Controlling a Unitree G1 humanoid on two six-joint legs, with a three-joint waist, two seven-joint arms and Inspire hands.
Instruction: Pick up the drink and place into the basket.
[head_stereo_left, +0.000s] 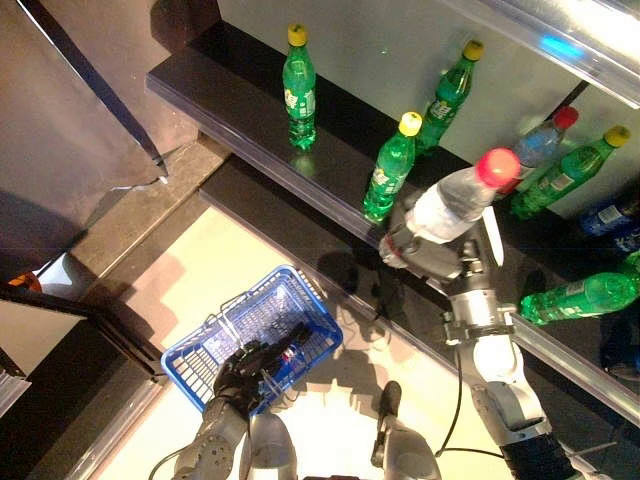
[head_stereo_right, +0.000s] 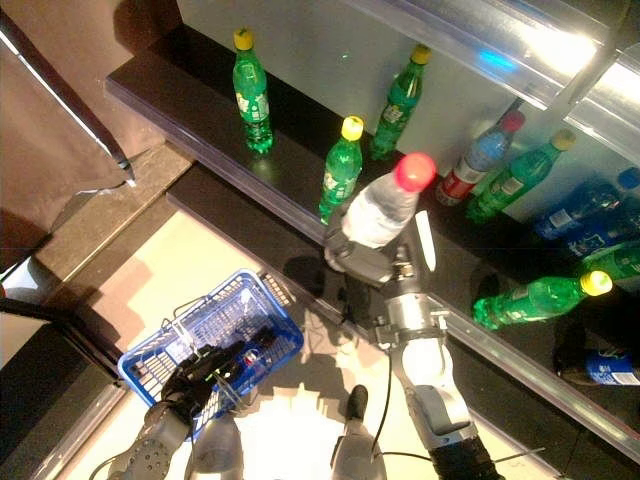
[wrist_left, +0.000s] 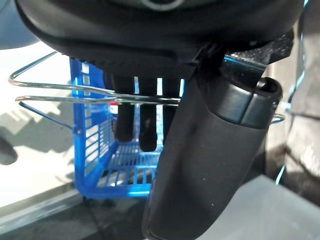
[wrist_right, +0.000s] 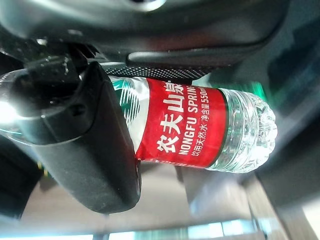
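Note:
My right hand (head_stereo_left: 432, 256) is shut on a clear water bottle (head_stereo_left: 455, 200) with a red cap and a red label (wrist_right: 187, 125), held up in front of the black shelf. In the right wrist view the thumb (wrist_right: 90, 135) wraps across the bottle's body. Lower left, a blue plastic basket (head_stereo_left: 225, 312) hangs over the pale floor. My left hand (head_stereo_left: 248, 372) is shut on its wire handles (wrist_left: 75, 99), its fingers (wrist_left: 125, 120) curled over them. The basket's inside looks mostly bare, with something small and red showing by the fingers.
A black shelf (head_stereo_left: 250, 125) runs across the back with upright green bottles (head_stereo_left: 299, 90) (head_stereo_left: 390, 165) (head_stereo_left: 448, 92). Several more bottles (head_stereo_left: 565, 170) crowd its right end, and one green bottle (head_stereo_left: 580, 297) stands near the front edge. A lower black ledge (head_stereo_left: 300, 240) sits below the shelf.

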